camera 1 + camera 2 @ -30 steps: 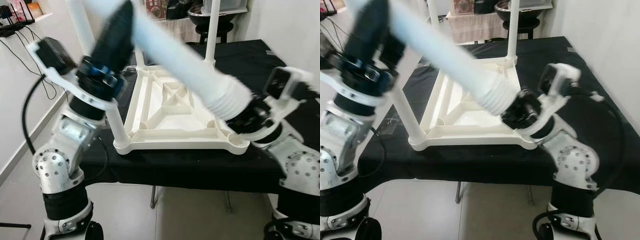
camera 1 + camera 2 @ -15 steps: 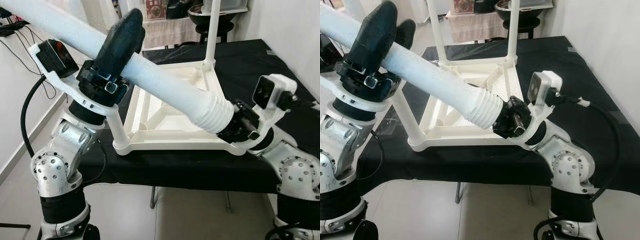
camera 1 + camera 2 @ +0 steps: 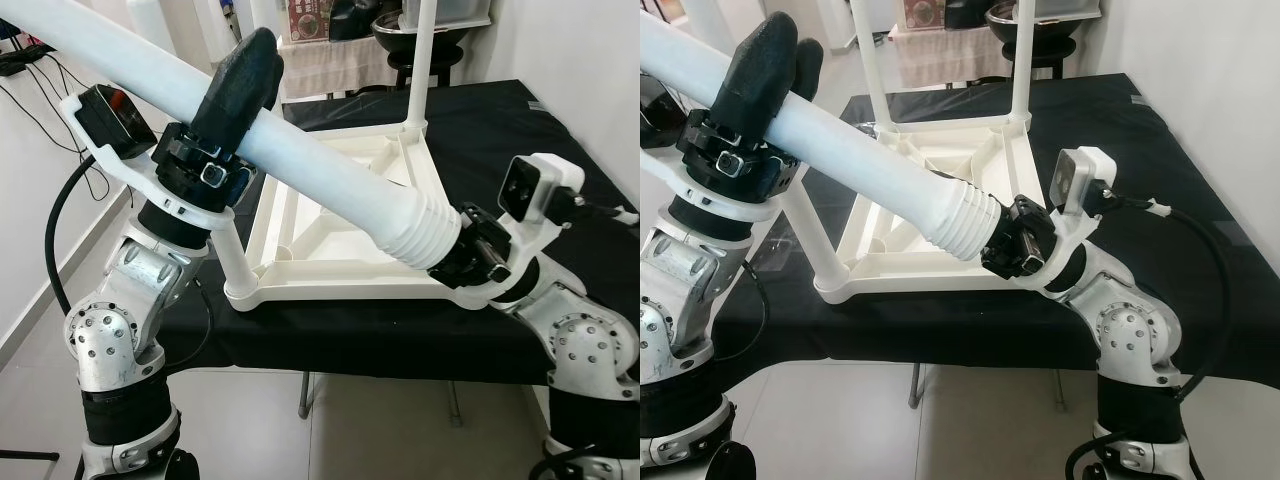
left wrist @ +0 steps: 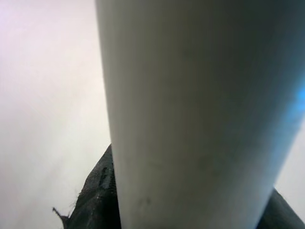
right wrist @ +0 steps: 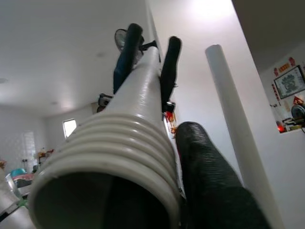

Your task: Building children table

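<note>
The white table leg (image 3: 330, 185) slanted down from the left gripper (image 3: 235, 95), clamped mid-shaft, to the right gripper (image 3: 1015, 240) pinching its threaded end above the upturned tabletop's (image 3: 340, 240) near-right corner.

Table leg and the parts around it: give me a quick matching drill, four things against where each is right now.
1. left gripper
2. right gripper
3. tabletop
4. threaded end

a. upside down on the black cloth
b. clamped around the leg's smooth shaft
c. at the leg's ribbed tip
d. lower end of the loose leg, near the tabletop's front right corner

1-b, 2-c, 3-a, 4-d
</note>
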Robot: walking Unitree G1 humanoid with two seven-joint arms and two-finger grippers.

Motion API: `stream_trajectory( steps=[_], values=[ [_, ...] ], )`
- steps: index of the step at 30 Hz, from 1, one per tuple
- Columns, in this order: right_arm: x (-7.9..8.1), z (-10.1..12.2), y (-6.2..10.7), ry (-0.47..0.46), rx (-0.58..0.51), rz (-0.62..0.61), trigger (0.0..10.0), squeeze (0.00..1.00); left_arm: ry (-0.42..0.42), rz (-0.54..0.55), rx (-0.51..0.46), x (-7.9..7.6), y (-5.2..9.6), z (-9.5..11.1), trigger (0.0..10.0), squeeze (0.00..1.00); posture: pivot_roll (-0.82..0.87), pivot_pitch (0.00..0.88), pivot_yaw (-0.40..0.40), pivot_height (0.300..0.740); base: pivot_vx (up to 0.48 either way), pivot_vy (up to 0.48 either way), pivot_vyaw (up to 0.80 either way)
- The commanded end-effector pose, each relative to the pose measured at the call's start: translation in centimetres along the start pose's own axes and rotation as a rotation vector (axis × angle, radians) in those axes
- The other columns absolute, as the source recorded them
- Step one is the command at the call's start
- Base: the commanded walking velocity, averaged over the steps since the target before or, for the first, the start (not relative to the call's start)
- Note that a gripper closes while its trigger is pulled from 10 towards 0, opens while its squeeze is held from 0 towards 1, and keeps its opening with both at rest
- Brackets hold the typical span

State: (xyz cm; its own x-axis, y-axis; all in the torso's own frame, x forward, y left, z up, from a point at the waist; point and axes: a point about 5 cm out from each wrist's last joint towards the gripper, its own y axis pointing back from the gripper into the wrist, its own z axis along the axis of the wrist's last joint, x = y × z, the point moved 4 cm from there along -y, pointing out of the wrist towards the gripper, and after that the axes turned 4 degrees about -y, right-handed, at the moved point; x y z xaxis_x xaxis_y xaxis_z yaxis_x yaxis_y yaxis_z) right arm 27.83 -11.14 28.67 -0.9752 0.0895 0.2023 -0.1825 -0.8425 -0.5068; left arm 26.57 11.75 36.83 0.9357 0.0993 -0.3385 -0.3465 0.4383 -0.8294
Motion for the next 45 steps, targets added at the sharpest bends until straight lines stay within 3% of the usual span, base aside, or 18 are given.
stream_trajectory(
  steps=[1, 3, 8, 11, 13, 15, 18, 19, 20, 21, 22, 29, 30, 31, 32, 35, 39, 45],
  values=[
    [-2.4, -1.1, 1.4, -0.043, 0.007, -0.162, 10.0, 1.0, -0.035, -0.019, -0.109, -0.6, -0.2, 2.7, 0.0, 0.0, -0.09, 0.049, 0.089, 0.74, 0.0, 0.0, 0.0],
    [-3.3, -2.1, 2.5, -0.028, 0.063, -0.238, 10.0, 1.0, -0.117, -0.002, -0.16, -1.1, -1.1, 4.9, 0.0, 0.0, -0.09, 0.051, 0.089, 0.74, 0.0, 0.0, 0.0],
    [-3.8, -2.9, 4.2, 0.023, 0.156, -0.311, 10.0, 1.0, -0.224, 0.019, -0.202, -1.7, -2.2, 7.6, 0.0, 0.0, -0.1, 0.054, 0.094, 0.74, 0.0, 0.0, 0.0],
    [-3.9, -4.0, 5.2, 0.082, 0.272, -0.337, 10.0, 1.0, -0.376, 0.104, -0.105, -0.6, -2.7, 7.8, 0.0, 0.0, -0.1, 0.053, 0.095, 0.74, 0.0, 0.0, 0.0],
    [-3.5, -5.2, 5.9, 0.174, 0.426, -0.308, 10.0, 1.0, -0.502, 0.224, 0.06, 1.8, -2.6, 5.9, 0.0, 0.0, -0.1, 0.053, 0.098, 0.74, 0.0, 0.0, 0.0],
    [-3.4, -5.5, 6.1, 0.205, 0.474, -0.294, 10.0, 1.0, -0.537, 0.255, 0.11, 2.5, -2.4, 5.3, 0.0, 0.0, -0.1, 0.053, 0.098, 0.74, 0.0, 0.0, 0.0],
    [-3.0, -5.2, 6.3, 0.326, 0.617, -0.228, 10.0, 1.0, -0.691, 0.368, 0.434, 6.5, 0.0, 0.2, 0.0, 0.0, -0.1, 0.053, 0.1, 0.74, 0.0, 0.0, 0.0],
    [-3.0, -5.2, 6.3, 0.326, 0.617, -0.228, 10.0, 1.0, -0.691, 0.368, 0.434, 6.5, 0.0, 0.2, 0.0, 0.0, -0.1, 0.053, 0.1, 0.74, 0.0, 0.0, 0.0],
    [-2.9, -5.0, 6.3, 0.358, 0.648, -0.213, 10.0, 1.0, -0.74, 0.383, 0.526, 7.3, 0.8, -1.2, 0.0, 0.0, -0.1, 0.053, 0.1, 0.74, 0.0, 0.0, 0.0],
    [-2.9, -5.0, 6.3, 0.358, 0.648, -0.213, 10.0, 1.0, -0.74, 0.383, 0.526, 7.3, 0.8, -1.2, 0.0, 0.0, -0.1, 0.053, 0.1, 0.74, 0.0, 0.0, 0.0],
    [-2.7, -3.8, 4.9, 0.399, 0.627, -0.173, 10.0, 1.0, -0.694, 0.356, 0.6, 7.7, 1.9, -4.1, 0.0, 0.0, -0.11, 0.052, 0.099, 0.74, 0.0, 0.0, 0.0],
    [-1.5, -3.6, 2.0, 0.399, 0.554, -0.079, 10.0, 1.0, -0.622, 0.282, 0.613, 6.8, 1.6, -6.3, 0.0, 0.0, -0.11, 0.051, 0.1, 0.74, 0.0, 0.0, 0.0],
    [-1.2, -4.2, 1.3, 0.392, 0.56, -0.046, 10.0, 0.1, -0.626, 0.259, 0.621, 6.6, 1.5, -6.8, 0.0, 0.0, -0.1, 0.049, 0.1, 0.74, 0.0, 0.0, 0.0],
    [-1.2, -4.2, 1.3, 0.392, 0.56, -0.046, 10.0, 0.1, -0.626, 0.259, 0.621, 6.6, 1.5, -6.8, 0.0, 0.0, -0.1, 0.049, 0.1, 0.74, 0.0, 0.0, 0.0],
    [-1.8, -5.5, 0.8, 0.405, 0.609, -0.064, 10.0, 0.0, -0.634, 0.237, 0.632, 6.4, 1.4, -7.2, 0.0, 0.0, -0.1, 0.049, 0.1, 0.74, 0.0, 0.0, 0.0],
    [-3.3, -8.0, 0.4, 0.421, 0.708, -0.131, 10.0, 0.0, -0.676, 0.201, 0.672, 6.4, 1.5, -8.2, 0.0, 0.0, -0.1, 0.046, 0.092, 0.74, 0.0, 0.0, 0.0],
    [-4.1, -9.3, -1.1, 0.392, 0.671, -0.196, 10.0, 0.0, -0.691, 0.176, 0.685, 6.3, 1.8, -9.2, 0.0, 0.0, -0.1, 0.043, 0.088, 0.74, 0.0, 0.0, 0.0],
    [-5.3, -9.5, -1.7, 0.397, 0.661, -0.273, 10.0, 0.0, -0.67, 0.158, 0.677, 6.0, 1.7, -9.9, 0.0, 0.0, -0.1, 0.046, 0.087, 0.74, 0.0, 0.0, 0.0]
  ],
)
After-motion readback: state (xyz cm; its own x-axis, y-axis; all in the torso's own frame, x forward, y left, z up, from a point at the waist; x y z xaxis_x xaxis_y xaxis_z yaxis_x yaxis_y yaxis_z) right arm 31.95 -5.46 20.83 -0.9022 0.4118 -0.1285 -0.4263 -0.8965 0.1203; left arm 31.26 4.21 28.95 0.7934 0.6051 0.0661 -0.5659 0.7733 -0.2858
